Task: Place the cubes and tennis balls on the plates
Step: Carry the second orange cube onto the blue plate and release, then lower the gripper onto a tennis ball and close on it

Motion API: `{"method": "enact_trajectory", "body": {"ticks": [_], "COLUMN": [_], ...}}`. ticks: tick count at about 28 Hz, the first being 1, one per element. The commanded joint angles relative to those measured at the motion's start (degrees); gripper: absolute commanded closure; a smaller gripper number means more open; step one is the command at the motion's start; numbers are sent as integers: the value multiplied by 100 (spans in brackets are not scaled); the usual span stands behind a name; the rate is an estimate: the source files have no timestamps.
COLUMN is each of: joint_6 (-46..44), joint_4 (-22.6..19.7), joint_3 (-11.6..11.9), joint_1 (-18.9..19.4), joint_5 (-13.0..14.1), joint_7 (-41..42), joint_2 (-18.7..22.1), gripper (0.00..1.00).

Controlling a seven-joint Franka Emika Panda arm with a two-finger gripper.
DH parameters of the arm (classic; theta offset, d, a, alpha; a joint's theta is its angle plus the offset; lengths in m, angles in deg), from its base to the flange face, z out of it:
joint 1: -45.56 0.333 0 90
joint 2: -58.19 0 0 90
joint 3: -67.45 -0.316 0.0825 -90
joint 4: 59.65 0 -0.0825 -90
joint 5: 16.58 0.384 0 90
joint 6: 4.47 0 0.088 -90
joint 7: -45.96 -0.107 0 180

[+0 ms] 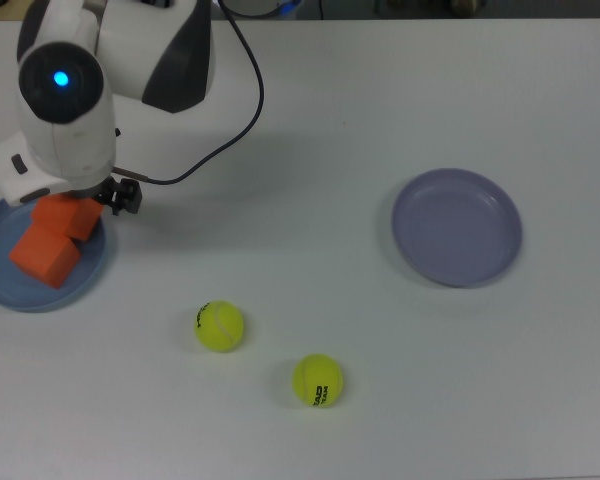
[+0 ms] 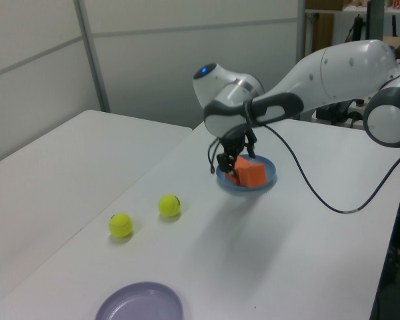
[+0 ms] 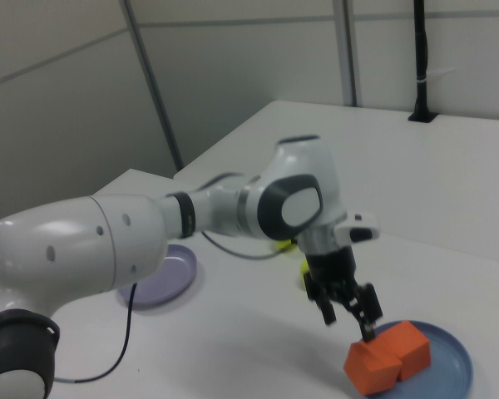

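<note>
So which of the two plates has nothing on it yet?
The lavender plate at the top view's right is bare. The blue plate at the top view's left holds both orange cubes, under the gripper.
</note>
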Motion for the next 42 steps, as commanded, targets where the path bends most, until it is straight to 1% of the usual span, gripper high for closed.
{"method": "enact_trajectory", "body": {"ticks": [1,2,4,7,8,10,18,21,25,29,30,33,34,35,36,37,38,39,40,42], "joint_6": [152,387,731,1389,1818,2111,2788,3175,3544,3633,3633,3633,3633,3633,3624,3633,3624,3624,3624,3624], "joint_4": [149,210,211,194,167,158,70,53,26,26,18,-61,-70,-70,-70,-70,-70,-70,-70,-70], "joint_3": [-80,-237,-344,-370,-379,-379,-388,-388,-388,-388,-388,-388,-388,-388,-388,-388,-388,-388,-388,-388], "joint_1": [96,148,227,421,517,605,860,869,878,913,974,992,992,992,1001,993,1001,1010,1071,1089], "joint_5": [397,423,423,432,432,423,327,134,2,-25,-68,-130,-157,-183,-183,-183,-174,-183,-192,-201], "joint_7": [211,133,115,1,-52,-53,-35,-44,-44,-44,-44,-53,-53,-53,-53,-53,-61,-79,-166,-228], "joint_2": [153,144,118,47,-49,-120,-523,-717,-875,-946,-946,-955,-955,-955,-955,-955,-955,-955,-955,-955], "gripper": [0,0,0,0,0,0,0,0,0,0,0,1,4,30,48,70,83,94,100,100]}}
